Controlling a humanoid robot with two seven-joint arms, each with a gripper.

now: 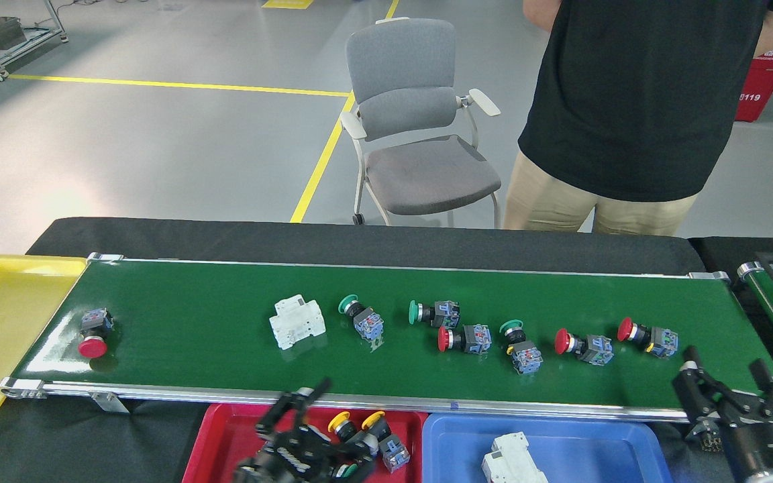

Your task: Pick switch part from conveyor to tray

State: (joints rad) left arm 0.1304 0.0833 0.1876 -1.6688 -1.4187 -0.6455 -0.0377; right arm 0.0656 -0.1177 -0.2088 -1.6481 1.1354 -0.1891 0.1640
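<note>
Now to pick the next part off the conveyor [212, 295]. Find the left gripper [296, 406] low over the red tray [215, 436], splayed wide and holding nothing. Find the right gripper [724, 365] at the belt's near right corner, likewise spread and empty.

Judge the white breaker [297, 323] the likeliest target for the left side: lying mid-belt, apart from the green button [359, 315] just to its right, with a twin breaker [514, 463] already lying in the blue tray [453, 436]. Bring the fingers up over the near rail, come down from above, straddle the narrow faces and close squarely to avoid twisting it. Allow for belt travel if moving; cannot tell from one view. Leave the right side the crowded buttons, taking the outermost red button [648, 335] first to avoid nudging its neighbours.

Hard to read: left gripper dark and partly cut off by the lower edge, its fingers muddled with the buttons in the red tray. Also cropped: twin breaker, blue tray front, right wrist. Cannot make out any markings on the parts.
</note>
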